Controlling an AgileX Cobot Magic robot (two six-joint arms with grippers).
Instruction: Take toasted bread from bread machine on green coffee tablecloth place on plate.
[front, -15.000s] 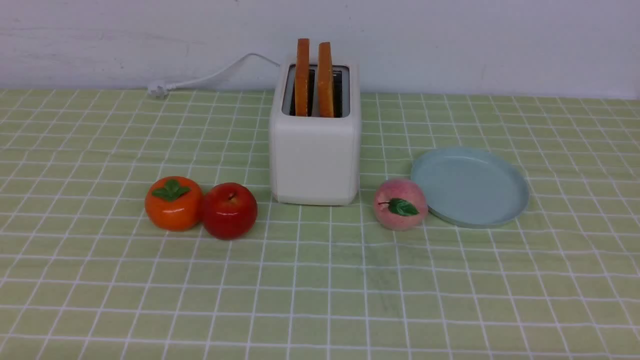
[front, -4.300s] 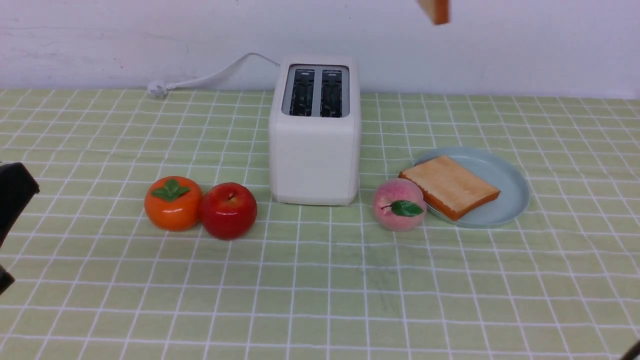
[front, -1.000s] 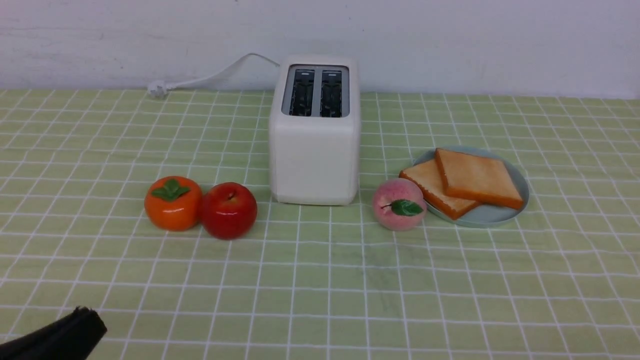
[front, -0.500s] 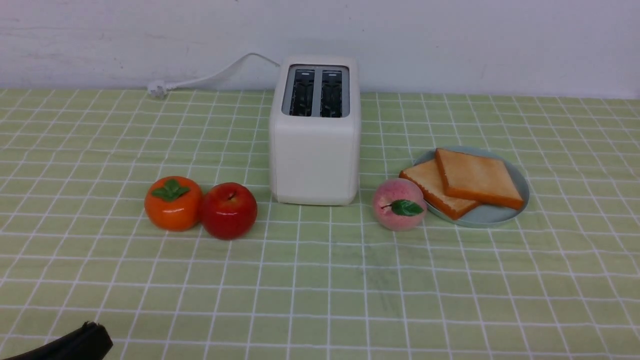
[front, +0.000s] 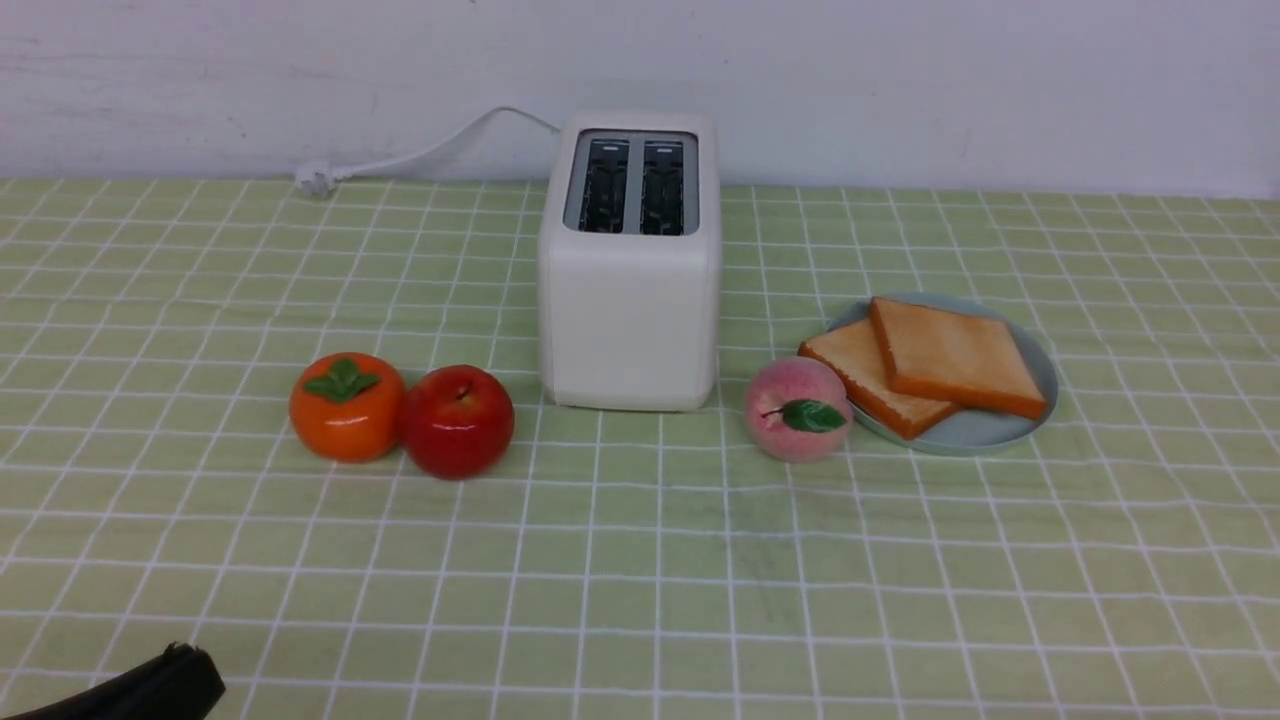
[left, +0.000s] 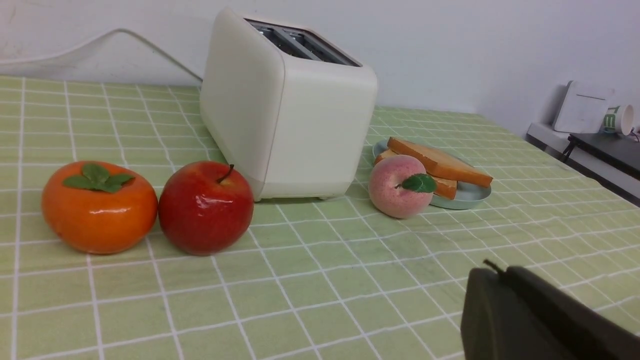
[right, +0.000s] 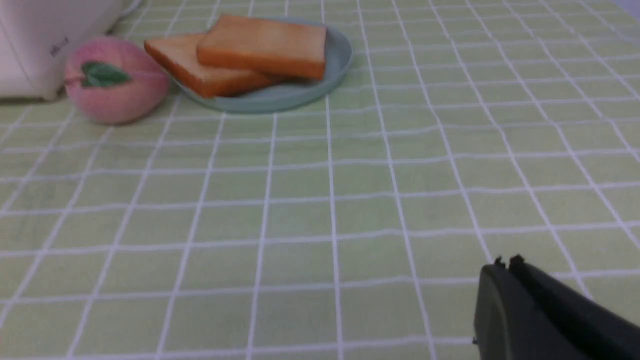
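Two slices of toasted bread lie overlapped on the pale blue-green plate, right of the white bread machine, whose two slots are empty. All stand on the green coffee tablecloth. The slices also show in the left wrist view and the right wrist view. My left gripper is shut and empty at the front left corner, far from the toaster; it also shows in its wrist view. My right gripper is shut and empty, low over the cloth, and is out of the front view.
A pink peach touches the plate's left side. A red apple and an orange persimmon sit left of the toaster. The white power cord runs along the back wall.
Since one second ago the left gripper has slid a little lower at the front left corner. Bread, plate and toaster have not moved.
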